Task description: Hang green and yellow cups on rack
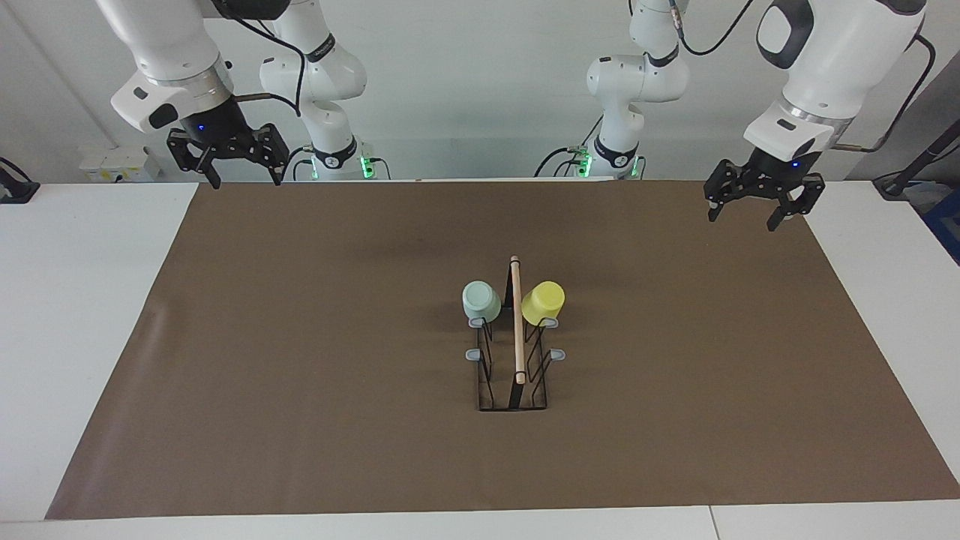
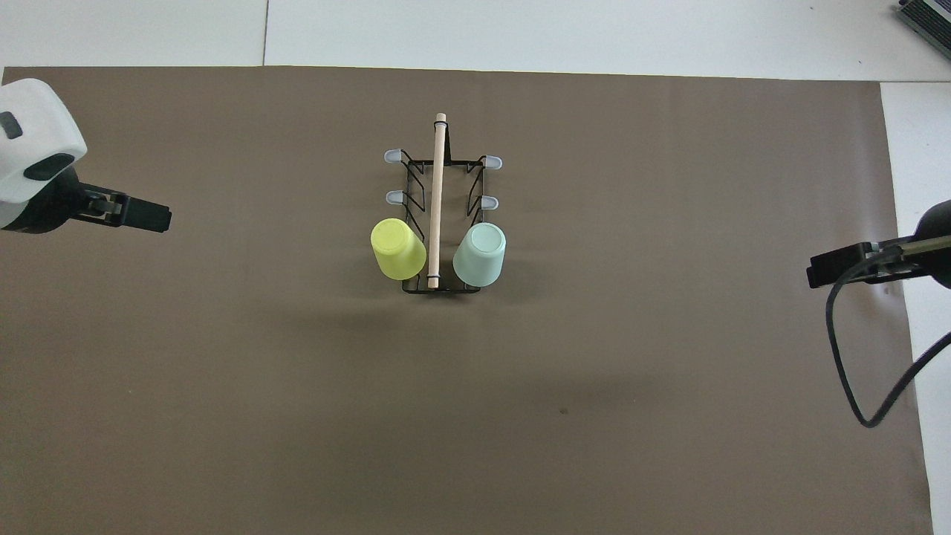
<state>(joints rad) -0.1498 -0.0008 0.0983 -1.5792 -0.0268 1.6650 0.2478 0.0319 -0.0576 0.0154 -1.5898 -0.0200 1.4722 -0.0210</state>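
The rack (image 1: pixel 517 322) (image 2: pixel 437 186), black wire with a wooden rod on top, stands mid-mat. A pale green cup (image 1: pixel 481 301) (image 2: pixel 480 254) hangs mouth-down on the prong nearest the robots on the right arm's side of the rod. Across the rod, the yellow cup (image 1: pixel 543 302) (image 2: pixel 398 248) hangs the same way on the left arm's side. My left gripper (image 1: pixel 742 219) (image 2: pixel 141 215) hovers open and empty over the mat's edge at the left arm's end. Raised over the mat's edge at the right arm's end, my right gripper (image 1: pixel 246 182) (image 2: pixel 832 269) is also open and empty.
Two grey-tipped prongs (image 2: pixel 394 197) (image 2: pixel 488 202) per side stand bare on the rack, farther from the robots than the cups. A brown mat (image 1: pixel 300 375) covers the white table (image 1: pixel 75 300). A black cable (image 2: pixel 847 371) loops down from the right arm.
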